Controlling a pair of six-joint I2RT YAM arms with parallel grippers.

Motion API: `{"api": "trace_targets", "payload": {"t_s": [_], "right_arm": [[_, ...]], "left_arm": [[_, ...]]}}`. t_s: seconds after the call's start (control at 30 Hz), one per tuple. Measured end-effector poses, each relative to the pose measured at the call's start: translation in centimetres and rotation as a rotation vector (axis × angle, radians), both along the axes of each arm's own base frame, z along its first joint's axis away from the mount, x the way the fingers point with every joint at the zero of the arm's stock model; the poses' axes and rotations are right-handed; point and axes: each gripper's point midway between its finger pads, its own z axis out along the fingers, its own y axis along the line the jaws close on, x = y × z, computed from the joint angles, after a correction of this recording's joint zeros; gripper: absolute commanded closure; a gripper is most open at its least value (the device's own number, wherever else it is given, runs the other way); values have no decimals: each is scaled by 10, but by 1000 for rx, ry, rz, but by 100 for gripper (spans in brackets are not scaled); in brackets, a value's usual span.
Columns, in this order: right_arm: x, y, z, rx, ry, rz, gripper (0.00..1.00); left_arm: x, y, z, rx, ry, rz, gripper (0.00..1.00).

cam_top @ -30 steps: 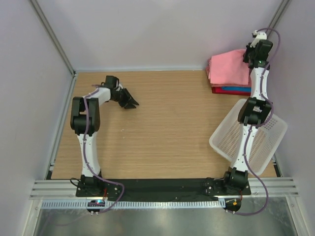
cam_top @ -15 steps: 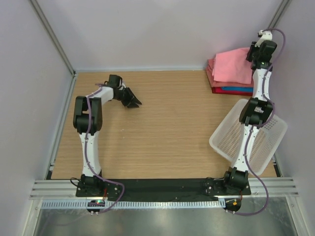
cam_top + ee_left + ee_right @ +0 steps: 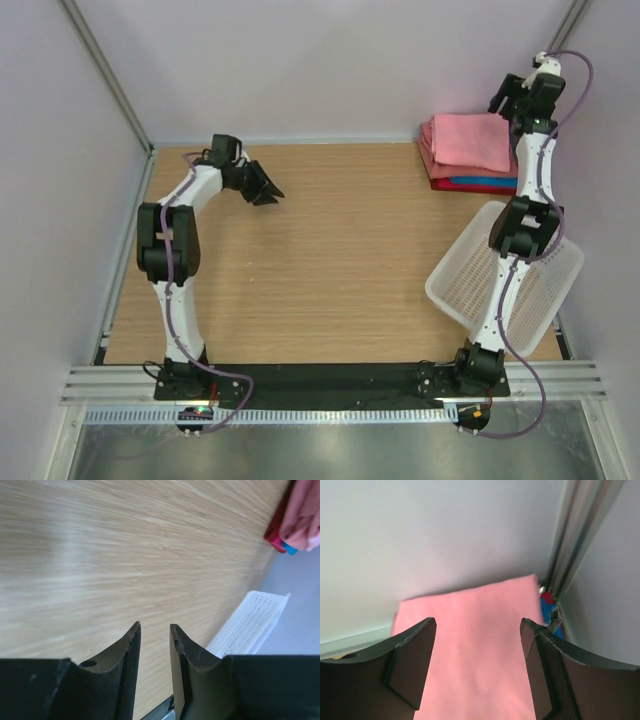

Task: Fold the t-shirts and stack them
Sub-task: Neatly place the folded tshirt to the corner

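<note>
The t-shirts (image 3: pixel 468 141) lie folded in a stack at the table's back right corner. A salmon-pink one is on top, with red and blue edges (image 3: pixel 470 183) showing under it. My right gripper (image 3: pixel 507 100) hangs above the stack's far right side, open and holding nothing. In the right wrist view the pink shirt (image 3: pixel 475 665) lies flat below the right gripper (image 3: pixel 477 625), and red and blue cloth (image 3: pixel 547 605) peeks out by the corner post. My left gripper (image 3: pixel 263 187) hovers over bare wood at the back left. In the left wrist view the left gripper (image 3: pixel 155 630) stands slightly open and empty.
A white mesh basket (image 3: pixel 545 290) lies tilted at the right edge, under the right arm. It also shows as the white basket (image 3: pixel 250 625) in the left wrist view, with the shirt stack (image 3: pixel 302 520) beyond it. Walls and corner posts (image 3: pixel 580 535) close in the back.
My right gripper has opened and let go of the pink shirt, which now lies flat on the stack, and it has lifted toward the wall. The left gripper has drifted slightly toward the back.
</note>
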Motion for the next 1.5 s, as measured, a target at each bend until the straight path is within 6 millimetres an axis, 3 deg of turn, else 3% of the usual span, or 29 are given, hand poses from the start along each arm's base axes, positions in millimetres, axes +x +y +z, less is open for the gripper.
{"api": "trace_targets", "payload": {"t_s": [0.1, 0.2, 0.23, 0.27, 0.43, 0.47, 0.5, 0.63, 0.67, 0.73, 0.83, 0.93, 1.03, 1.13, 1.23, 1.37, 1.5], "right_arm": [[-16, 35, 13, 44, 52, 18, 26], [-41, 91, 31, 102, 107, 41, 28], [-51, 109, 35, 125, 125, 46, 24], [-64, 133, 41, 156, 143, 57, 2], [-153, 258, 70, 238, 229, 215, 0], [-168, 276, 75, 244, 238, 249, 0], [-190, 305, 84, 253, 242, 311, 0], [-268, 368, 92, 313, 306, 462, 0], [-287, 376, 90, 341, 329, 485, 0], [-323, 377, 87, 395, 373, 505, 0], [-361, 364, 89, 449, 400, 486, 0], [-393, 350, 104, 476, 383, 470, 0], [-420, 339, 122, 486, 340, 473, 0], [-443, 330, 127, 486, 328, 469, 0], [-459, 324, 122, 484, 341, 466, 0], [-470, 319, 117, 480, 365, 457, 0], [-473, 316, 114, 474, 375, 444, 0]], "left_arm": [[-7, 1, 34, -7, -64, -1, 69], [-16, 2, 67, -17, -132, 1, 68], [-20, 1, 78, -21, -156, 2, 69], [-24, -1, 89, -27, -179, 4, 68], [-41, -22, 139, -49, -315, -32, 65], [-46, -27, 147, -51, -336, -43, 64], [-54, -34, 158, -54, -372, -60, 54], [-88, -44, 184, -71, -455, -96, 41], [-97, -42, 190, -73, -471, -98, 30], [-112, -36, 204, -71, -522, -104, 0], [-137, -29, 223, -59, -598, -119, 0], [-162, -29, 231, -53, -649, -160, 0], [-187, -27, 216, -53, -634, -179, 0], [-207, -20, 203, -50, -618, -164, 0], [-229, -9, 211, -52, -677, -130, 0], [-253, 0, 250, -94, -805, -96, 0], [-258, 0, 272, -125, -838, -85, 0]]}}
